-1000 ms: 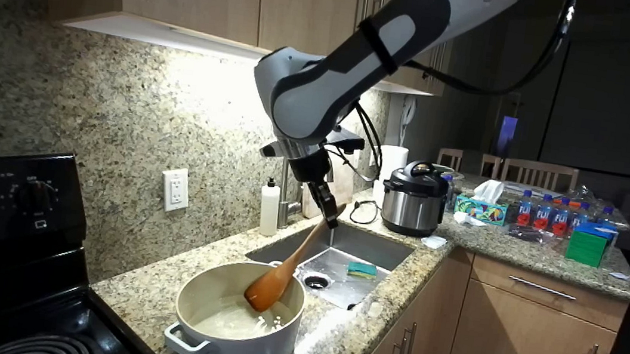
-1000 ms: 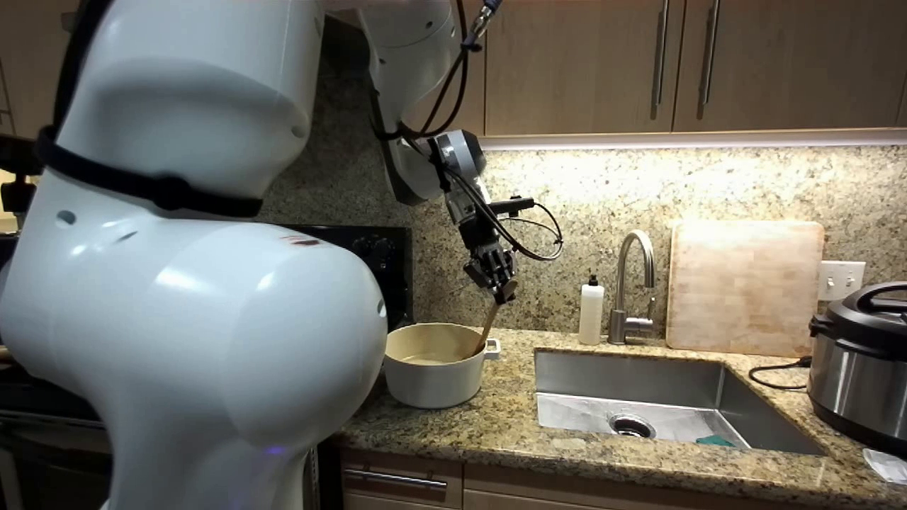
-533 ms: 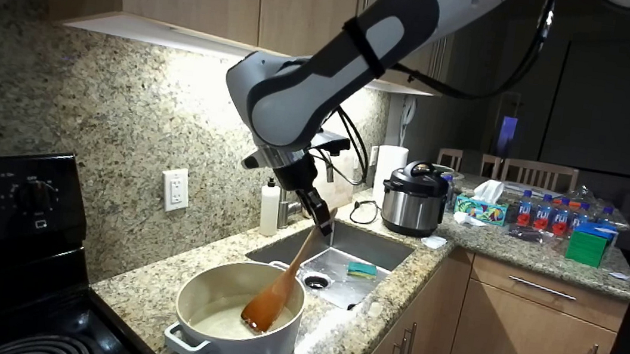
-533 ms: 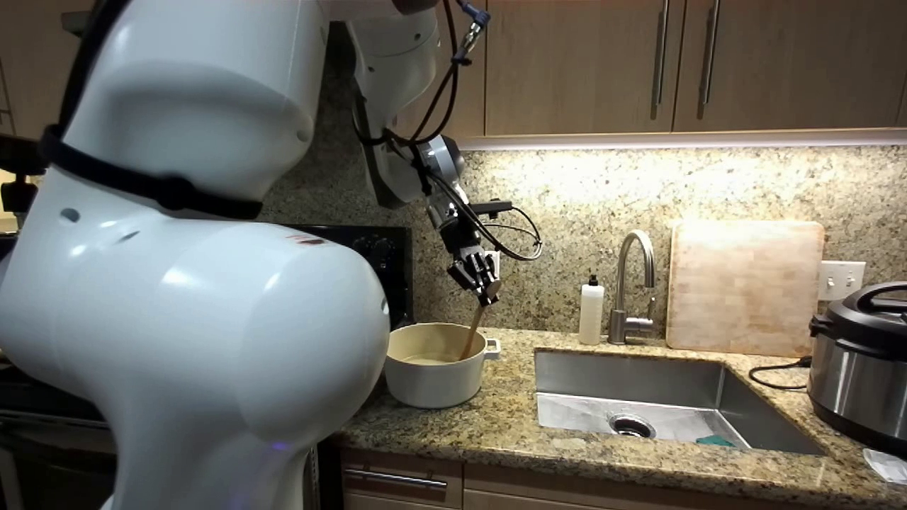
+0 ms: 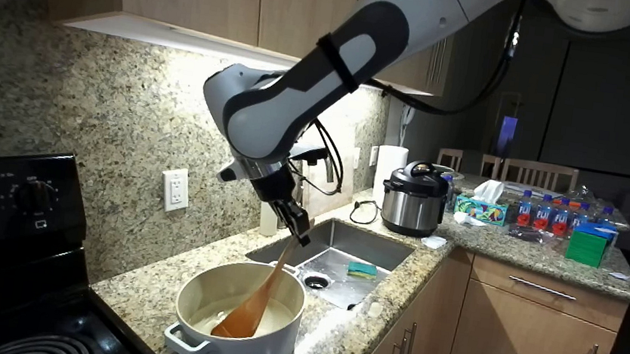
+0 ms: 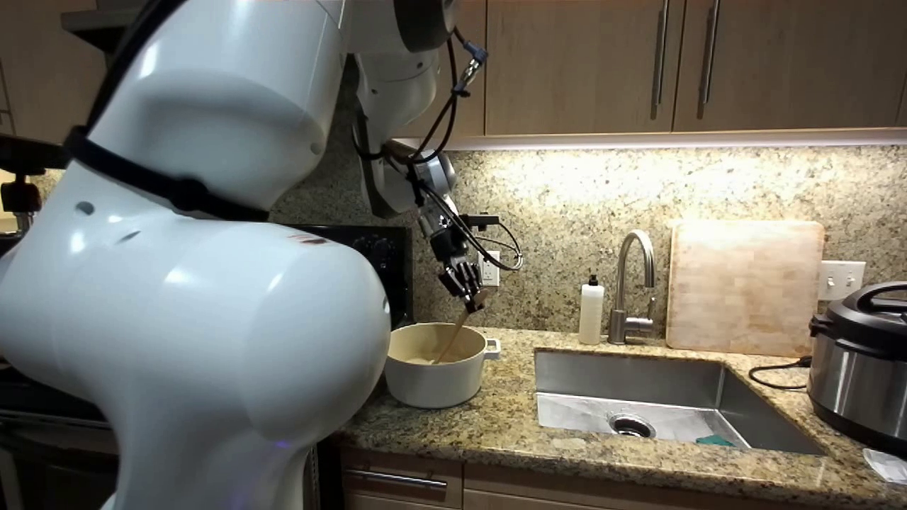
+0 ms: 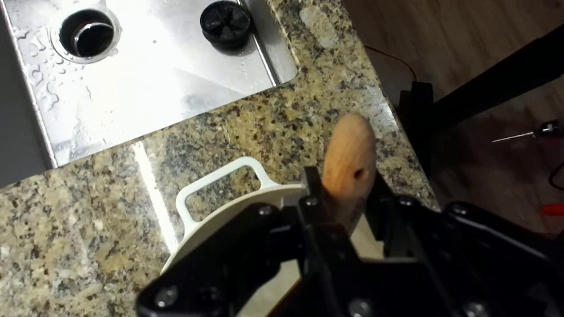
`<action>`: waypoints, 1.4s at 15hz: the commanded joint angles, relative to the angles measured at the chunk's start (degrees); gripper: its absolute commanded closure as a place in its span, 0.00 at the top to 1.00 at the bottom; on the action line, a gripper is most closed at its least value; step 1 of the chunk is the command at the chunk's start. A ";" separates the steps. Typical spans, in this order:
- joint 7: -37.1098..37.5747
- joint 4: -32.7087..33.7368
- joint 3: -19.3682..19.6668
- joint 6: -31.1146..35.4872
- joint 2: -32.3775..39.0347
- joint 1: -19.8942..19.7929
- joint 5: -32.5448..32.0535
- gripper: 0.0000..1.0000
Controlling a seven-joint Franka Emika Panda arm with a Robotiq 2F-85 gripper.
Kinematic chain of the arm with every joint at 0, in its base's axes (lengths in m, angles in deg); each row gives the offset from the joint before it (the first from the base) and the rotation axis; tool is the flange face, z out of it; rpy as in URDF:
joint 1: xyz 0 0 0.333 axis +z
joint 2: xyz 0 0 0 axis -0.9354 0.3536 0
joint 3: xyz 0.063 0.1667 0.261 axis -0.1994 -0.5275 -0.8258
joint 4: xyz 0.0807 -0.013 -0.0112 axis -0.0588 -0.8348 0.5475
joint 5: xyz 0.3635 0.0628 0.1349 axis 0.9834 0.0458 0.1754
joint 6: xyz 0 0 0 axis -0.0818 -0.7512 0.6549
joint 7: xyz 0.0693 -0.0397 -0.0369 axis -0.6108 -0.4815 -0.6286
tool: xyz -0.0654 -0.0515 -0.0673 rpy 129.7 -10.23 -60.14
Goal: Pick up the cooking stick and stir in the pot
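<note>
We judge the cooking stick [image 5: 259, 300] light and stiff, best held high, where our jaws pinch its handle [image 7: 350, 154]

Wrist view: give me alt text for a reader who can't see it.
Black fingers grip the wooden cooking stick near its rounded end, above a cream pot with a pale side handle. Past the pot, a speckled counter borders a steel sink with a round drain and a black disc.
</note>
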 commanded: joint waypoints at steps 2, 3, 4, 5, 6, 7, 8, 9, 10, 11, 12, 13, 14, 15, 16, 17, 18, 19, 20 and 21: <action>-5.05 5.19 -0.63 0.15 4.42 1.26 -1.10 0.07; -5.60 5.83 -0.53 0.14 4.89 1.39 -0.96 0.07; -5.87 6.44 -0.34 -0.09 5.35 1.52 -0.85 0.07; -6.25 7.05 -0.11 -0.58 5.68 1.50 -0.73 0.07; -6.74 7.39 0.14 -1.13 5.84 1.35 -0.51 0.07; -6.64 7.52 0.49 -1.52 5.90 1.28 -0.45 0.07; -6.38 7.42 0.79 -1.46 5.80 1.02 -0.23 0.07; -5.87 6.96 1.01 -0.61 5.45 0.49 0.39 0.07; -5.59 6.41 1.22 0.06 5.03 0.07 0.78 0.07; -5.56 5.86 1.39 0.66 4.57 -0.32 1.00 0.07; -5.17 5.06 1.52 1.31 3.88 -0.73 1.16 0.07; -4.54 4.03 1.70 1.89 3.07 -1.08 1.22 0.07; -4.01 3.12 1.80 2.69 2.37 -1.46 1.37 0.07; -3.19 1.80 1.96 3.69 1.40 -1.79 1.51 0.07; -3.02 0.71 1.97 4.56 0.62 -2.11 1.51 0.07; -3.08 -0.51 1.95 5.51 -0.19 -2.40 1.49 0.07; -3.57 -1.58 1.90 6.20 -0.76 -2.56 1.25 0.07; -4.49 -2.33 1.80 6.30 -1.06 -2.66 1.21 0.07; -5.10 -2.85 1.69 5.63 -1.32 -2.67 1.53 0.07; -6.04 -3.58 1.54 4.79 -1.61 -2.75 1.83 0.07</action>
